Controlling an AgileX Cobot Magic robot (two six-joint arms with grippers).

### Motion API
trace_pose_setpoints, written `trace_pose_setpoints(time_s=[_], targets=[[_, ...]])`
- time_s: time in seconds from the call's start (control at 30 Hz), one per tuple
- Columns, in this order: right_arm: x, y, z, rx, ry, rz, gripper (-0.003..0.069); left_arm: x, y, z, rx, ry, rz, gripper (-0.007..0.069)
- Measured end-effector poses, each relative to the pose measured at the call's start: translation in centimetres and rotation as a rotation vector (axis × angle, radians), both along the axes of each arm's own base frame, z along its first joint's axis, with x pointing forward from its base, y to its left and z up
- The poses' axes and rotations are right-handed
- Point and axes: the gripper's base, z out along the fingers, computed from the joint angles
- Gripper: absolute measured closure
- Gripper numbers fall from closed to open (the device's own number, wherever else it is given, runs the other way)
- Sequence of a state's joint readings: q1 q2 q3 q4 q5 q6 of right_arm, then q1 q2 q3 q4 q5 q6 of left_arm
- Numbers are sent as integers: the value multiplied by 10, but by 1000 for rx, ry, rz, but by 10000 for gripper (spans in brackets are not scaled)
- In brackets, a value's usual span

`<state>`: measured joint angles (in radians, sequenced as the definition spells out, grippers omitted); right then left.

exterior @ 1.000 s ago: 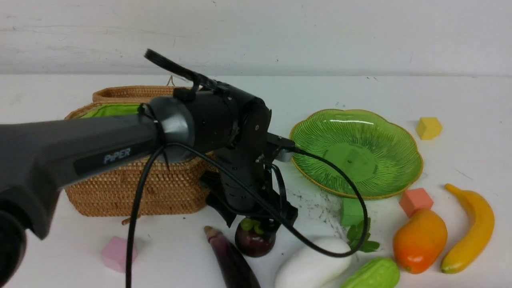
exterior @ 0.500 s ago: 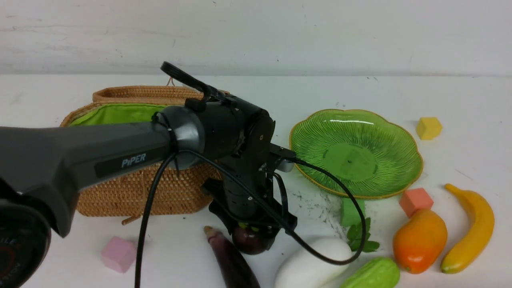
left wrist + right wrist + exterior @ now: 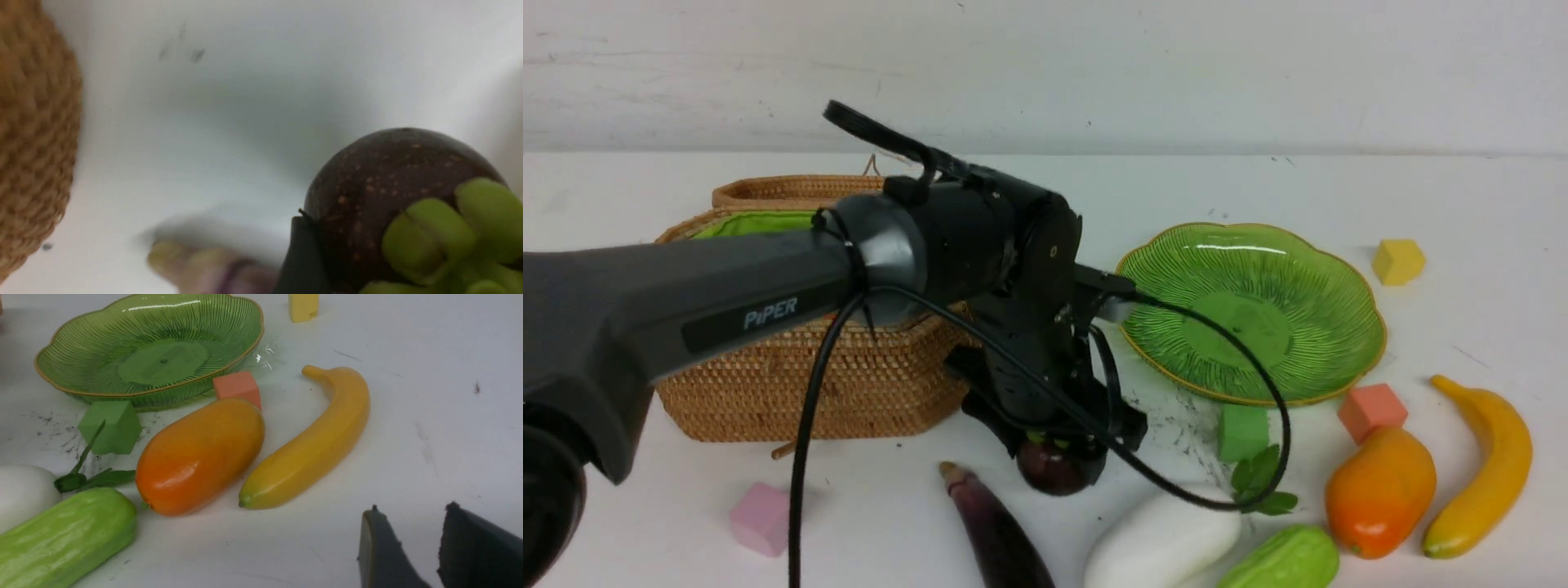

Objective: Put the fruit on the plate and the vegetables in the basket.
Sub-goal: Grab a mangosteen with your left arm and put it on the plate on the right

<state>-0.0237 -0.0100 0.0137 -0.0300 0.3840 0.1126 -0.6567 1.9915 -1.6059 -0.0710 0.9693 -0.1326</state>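
My left gripper (image 3: 1060, 457) is shut on the dark-purple mangosteen (image 3: 1052, 474), held just above the table in front of the basket (image 3: 849, 384). In the left wrist view the mangosteen (image 3: 380, 171) fills the jaws beside one finger (image 3: 302, 257). The green plate (image 3: 1307, 269) is empty at the right. The mango (image 3: 1380, 490) and banana (image 3: 1486, 465) lie at the front right, with the eggplant (image 3: 1001, 531), radish (image 3: 1156, 543) and cucumber (image 3: 1282, 559) along the front. No carrot shows. My right gripper (image 3: 412, 506) is open and empty near the banana (image 3: 314, 445).
Foam cubes lie about: pink (image 3: 760, 518) at front left, green (image 3: 1241, 431) and orange (image 3: 1372, 411) by the plate's near rim, yellow (image 3: 1398, 261) at back right. The left arm (image 3: 727, 310) covers much of the basket. The basket's lid stands open behind.
The left gripper dropped onto the mangosteen, shut on it, then rose a little and shifted right with it.
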Motion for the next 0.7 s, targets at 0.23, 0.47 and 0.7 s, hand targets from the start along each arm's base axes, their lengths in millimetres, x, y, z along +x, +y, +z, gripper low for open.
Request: trace_pose_setpoints(time_s=[0.23,0.47,0.7], targets=[[0,0,0,0,0,0,417,11,-20,60,-225,-118,-2,85],[0,0,0,0,0,0,417,33,-45,88,-429,-387,-91,85],[0,0,0,0,0,0,417,69,-73,40,-411,-396,-85,85]])
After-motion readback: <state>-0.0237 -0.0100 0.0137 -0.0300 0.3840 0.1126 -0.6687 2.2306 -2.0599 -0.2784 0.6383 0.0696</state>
